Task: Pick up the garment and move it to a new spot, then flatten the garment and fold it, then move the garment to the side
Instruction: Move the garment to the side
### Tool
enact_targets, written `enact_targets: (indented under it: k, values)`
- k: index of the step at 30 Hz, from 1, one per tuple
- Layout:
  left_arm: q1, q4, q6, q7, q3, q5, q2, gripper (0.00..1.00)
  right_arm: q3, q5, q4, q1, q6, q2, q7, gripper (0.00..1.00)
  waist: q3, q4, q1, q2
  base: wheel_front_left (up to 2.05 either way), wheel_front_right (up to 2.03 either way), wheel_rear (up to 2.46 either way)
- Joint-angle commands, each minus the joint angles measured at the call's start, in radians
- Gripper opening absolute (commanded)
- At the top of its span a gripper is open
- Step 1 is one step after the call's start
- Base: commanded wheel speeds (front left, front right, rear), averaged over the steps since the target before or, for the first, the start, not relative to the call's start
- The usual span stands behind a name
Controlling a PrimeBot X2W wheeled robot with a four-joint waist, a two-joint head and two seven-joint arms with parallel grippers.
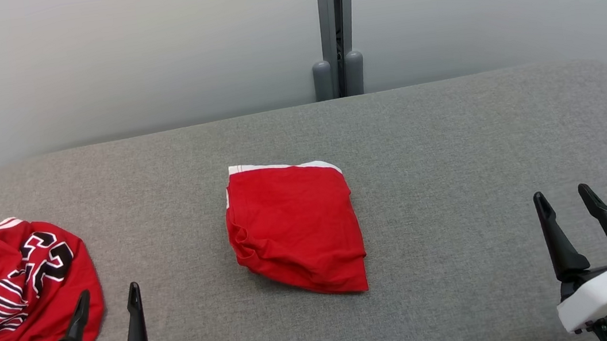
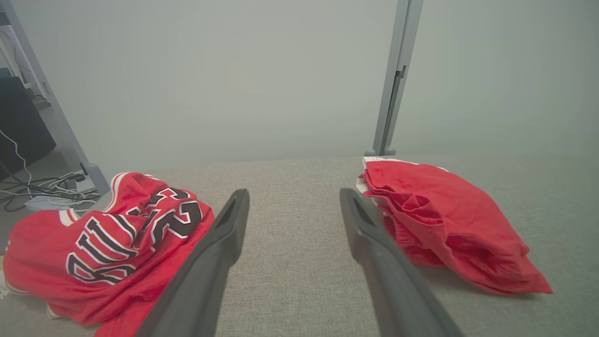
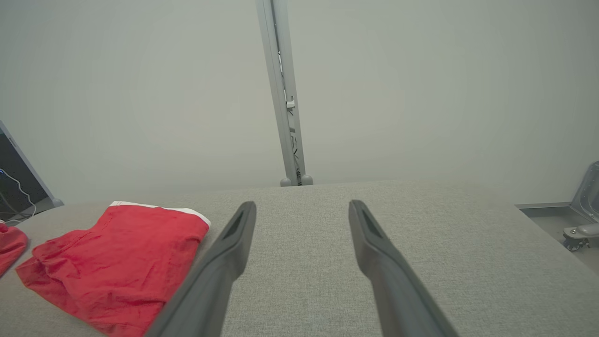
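Folded red shorts (image 1: 294, 229) centred on grey padded table (image 1: 450, 141), crumpled jersey (image 1: 16, 287) at near-left edge, open room right, left gripper (image 1: 108, 289) and right gripper (image 1: 561, 192) spread, empty.

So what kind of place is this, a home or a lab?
Probably a lab or test bay, not a home: a grey fabric-covered worktable, plain partition panels joined by a metal post, and loose cables on the floor.

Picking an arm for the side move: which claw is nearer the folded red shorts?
Left. The left claw sits a short way left of the shorts, beside the jersey; the right claw is farther off to their right.
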Motion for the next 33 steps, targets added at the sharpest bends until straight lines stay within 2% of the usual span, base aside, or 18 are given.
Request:
enact_targets:
  k: [1,10,22,28,33]
  values:
    - [-0.027,-0.007,0.006,-0.002,0.0,0.002,0.007,1.0,-0.004,0.008,0.011,-0.01,0.001,0.002,-0.01,1.0,0.013,0.009,0.0,-0.0001,0.0,0.0,0.0]
    - [-0.115,-0.009,-0.021,-0.018,-0.023,0.015,-0.013,1.0,0.032,0.043,0.132,-0.13,0.001,-0.015,-0.026,1.0,0.108,0.084,0.0,-0.0001,0.0,0.0,0.0]
    - [-0.237,0.073,-0.063,-0.081,-0.053,0.011,-0.067,1.0,0.267,0.141,0.446,-0.371,0.001,-0.03,-0.061,1.0,0.224,0.218,0.0,-0.0001,0.0,0.0,0.0]
    - [-0.259,0.12,-0.08,-0.106,-0.059,0.003,-0.087,1.0,0.379,0.226,0.582,-0.43,0.0,-0.021,-0.046,1.0,0.247,0.242,0.0,-0.0001,0.0,0.0,0.0]
    - [-0.277,0.144,-0.087,-0.12,-0.055,0.005,-0.092,1.0,0.46,0.31,0.645,-0.453,0.001,-0.026,-0.001,1.0,0.259,0.24,0.0,-0.0001,0.0,0.0,0.0]
